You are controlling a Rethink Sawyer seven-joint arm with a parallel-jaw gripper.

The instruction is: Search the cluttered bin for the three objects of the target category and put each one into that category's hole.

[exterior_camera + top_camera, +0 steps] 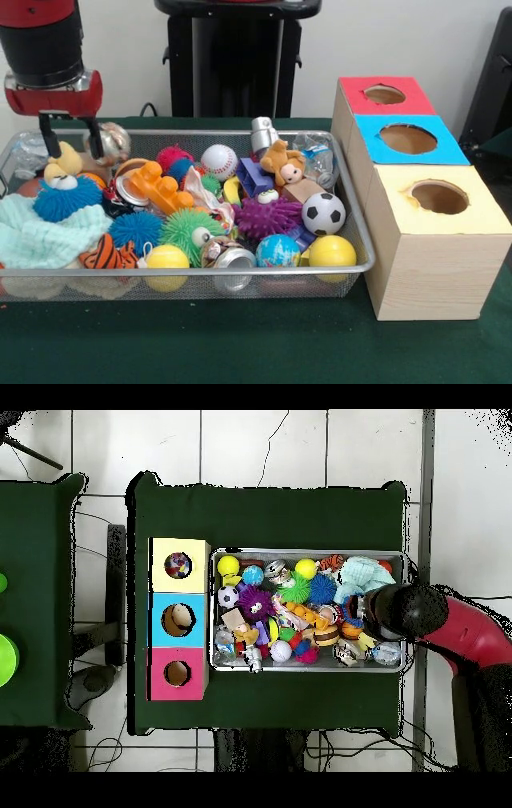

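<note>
My gripper [74, 141] hangs open over the far left corner of the wire bin [48, 290], its two black fingers [50, 138] apart just above a yellow duck plush [64, 162], holding nothing. The bin is packed with toys: a baseball [218, 161], a soccer ball [323, 213], two yellow balls [332, 251] [167, 258], a globe ball [278, 250], spiky balls and plush animals. Beside it stands a wooden box with a red hole [385, 94], a blue hole [408, 138] and a yellow hole [439, 197]. In the overhead view the arm's wrist [400, 612] covers the bin's right end and hides the fingers.
A teal knitted cloth [36, 236], a blue furry toy [56, 198] and an orange plastic toy [156, 188] lie near the gripper. A crushed can [232, 260] rests at the front rim. The green table [240, 344] carries the bin and the box [178, 618].
</note>
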